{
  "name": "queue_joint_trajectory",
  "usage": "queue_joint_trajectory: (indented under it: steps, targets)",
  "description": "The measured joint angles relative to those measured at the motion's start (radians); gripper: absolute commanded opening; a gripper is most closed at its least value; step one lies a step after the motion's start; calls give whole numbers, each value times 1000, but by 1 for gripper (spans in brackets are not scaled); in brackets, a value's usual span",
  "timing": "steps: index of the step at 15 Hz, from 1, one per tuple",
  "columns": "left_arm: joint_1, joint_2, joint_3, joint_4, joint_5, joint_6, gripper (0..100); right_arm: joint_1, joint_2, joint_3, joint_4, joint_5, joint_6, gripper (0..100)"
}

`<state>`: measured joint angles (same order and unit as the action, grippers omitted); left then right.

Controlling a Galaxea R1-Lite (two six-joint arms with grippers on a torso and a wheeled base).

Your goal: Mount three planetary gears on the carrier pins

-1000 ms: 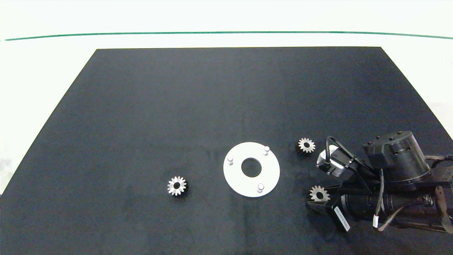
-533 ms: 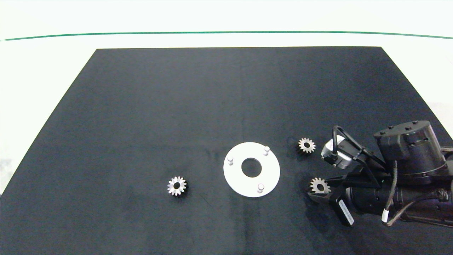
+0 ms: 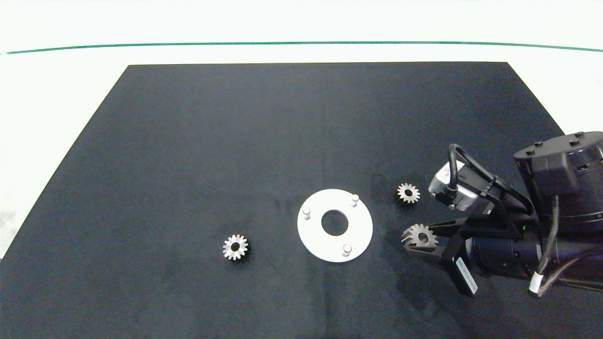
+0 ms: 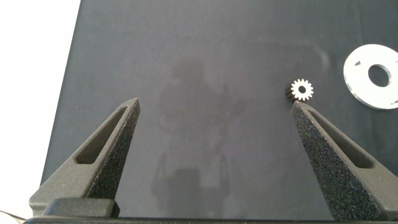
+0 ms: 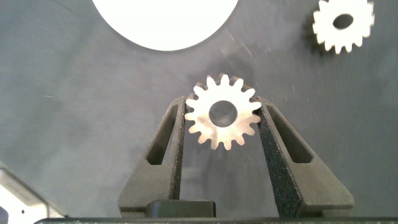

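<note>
The right claw (image 3: 417, 238) comes in low over the black mat (image 3: 235, 141) that covers the table (image 3: 56, 84), and its two grey fingers (image 5: 168, 149) are clamped against opposite sides of one planetary gear (image 5: 222, 112), the teeth pressed between the pads. The gear lies flat between the fingertips with its centre hole facing up.

Just ahead of the claw's tips, a little apart from the held gear, sits the white disc (image 3: 362, 230), flat on the mat, with its three carrier pins (image 3: 347, 248) standing upright and bare around the big centre hole. The nearest pin is the one on the disc's edge closest to the claw.

A second gear (image 3: 408, 193) lies flat on the mat just beside the claw, on the far side from me, close under the claw's silver camera block (image 3: 447, 186), and touching nothing. The third gear (image 3: 235, 246) lies well away from the claw, on the mat beyond the disc.

The left claw (image 4: 214, 109) hangs over the mat with its fingers spread wide and nothing between them. That third gear (image 4: 302, 90) lies just past one of its fingertips, and the rim of the disc (image 4: 357, 65) shows farther off on the same side.
</note>
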<state>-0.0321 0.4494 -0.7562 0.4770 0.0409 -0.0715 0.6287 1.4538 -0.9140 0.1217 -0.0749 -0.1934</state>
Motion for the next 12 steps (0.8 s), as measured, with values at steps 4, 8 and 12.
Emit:
queue_joint_trajectory:
  steps: [4,8,12]
  targets:
    - [1,2,0,0,0,0,100,63,40,-50,3,-56,-1,4]
    - [1,2,0,0,0,0,100,127,111,-100,1,-91,0,4]
    - [1,3,0,-1,0,-1,100,157,161,-158,5,-115,-14,4]
